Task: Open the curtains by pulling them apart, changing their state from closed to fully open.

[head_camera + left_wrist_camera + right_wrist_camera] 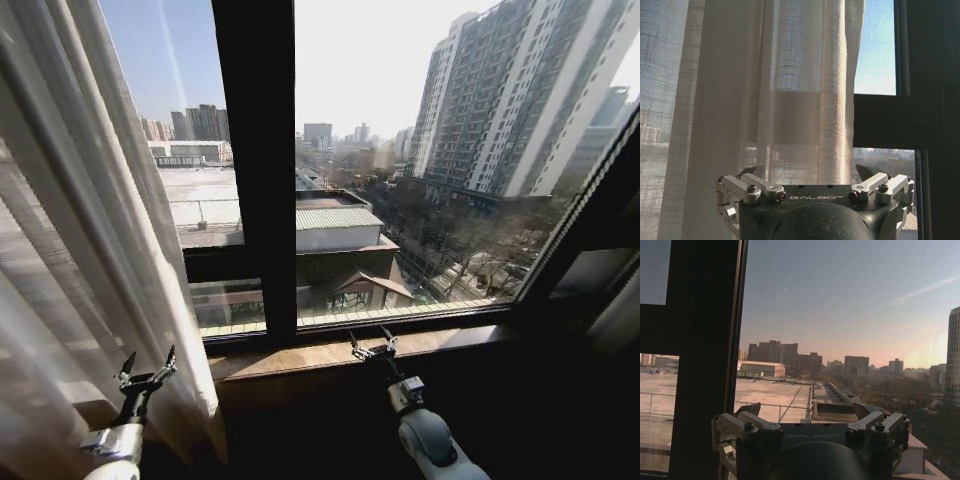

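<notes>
The sheer cream curtains (pixel 80 250) hang in pleats at the left, covering the left part of the window, with their free edge running down to the sill. My left gripper (pixel 147 367) is low in front of that fabric, open, holding nothing. In the left wrist view the curtains (pixel 790 100) hang close ahead of the open left gripper (pixel 810 172). My right gripper (pixel 372 346) is open near the sill at the centre, facing bare glass. The right wrist view has the open right gripper (pixel 807 410) before the city outside.
A thick dark window mullion (pixel 255 150) stands upright between the two grippers. A wooden sill (pixel 300 357) runs below the glass. A dark frame (pixel 580 200) slants at the right, with a pale strip (pixel 622 315) beside it.
</notes>
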